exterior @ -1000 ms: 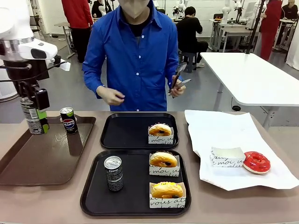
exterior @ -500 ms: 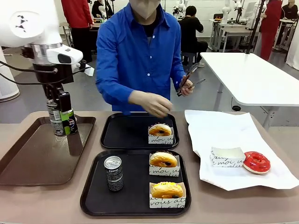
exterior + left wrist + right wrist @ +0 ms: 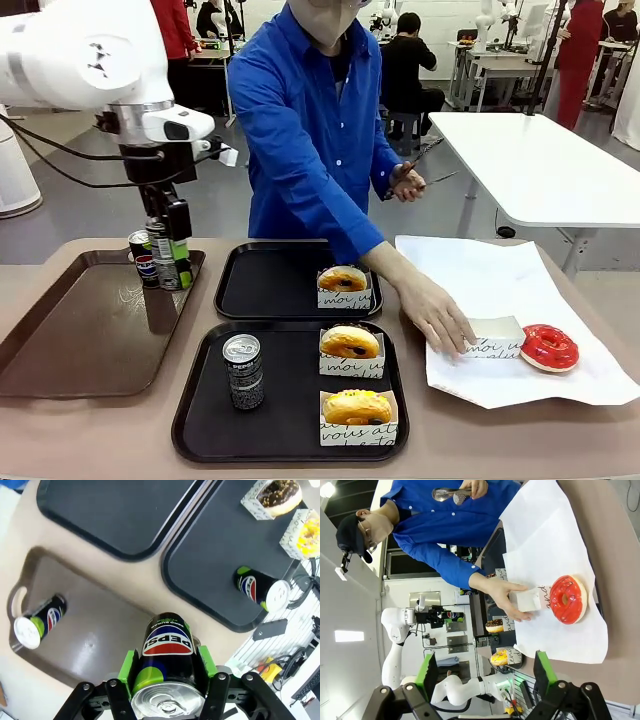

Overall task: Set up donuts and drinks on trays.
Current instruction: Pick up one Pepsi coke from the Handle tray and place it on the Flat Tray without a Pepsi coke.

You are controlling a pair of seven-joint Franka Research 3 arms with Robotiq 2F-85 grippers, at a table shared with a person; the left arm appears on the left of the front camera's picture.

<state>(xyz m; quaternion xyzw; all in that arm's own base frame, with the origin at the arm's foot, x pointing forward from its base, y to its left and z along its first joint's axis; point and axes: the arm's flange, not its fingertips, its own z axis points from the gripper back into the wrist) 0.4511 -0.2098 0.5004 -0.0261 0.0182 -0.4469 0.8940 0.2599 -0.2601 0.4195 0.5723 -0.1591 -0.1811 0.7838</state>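
Note:
My left gripper (image 3: 172, 262) is shut on a black drink can (image 3: 167, 650) with a Pepsi logo and a green band, held upright over the brown tray's right end. The near black tray (image 3: 290, 425) holds a second can (image 3: 243, 372) and two sleeved donuts (image 3: 350, 342) (image 3: 357, 406). The far black tray (image 3: 265, 285) holds one sleeved donut (image 3: 342, 278). In the right wrist view my right gripper (image 3: 485, 675) is open, with nothing between its fingers, looking at the white paper from a distance.
Another Pepsi can (image 3: 141, 256) stands on the long brown tray (image 3: 70, 340), just left of the held one. The person's hand (image 3: 440, 315) rests on an empty paper sleeve (image 3: 497, 335) beside a red-glazed donut (image 3: 549, 347) on white paper. The other hand holds tongs (image 3: 420, 158).
My left arm has carried the can rightward across the brown tray, towards the black trays. The person has leaned in and put a hand down on the empty sleeve.

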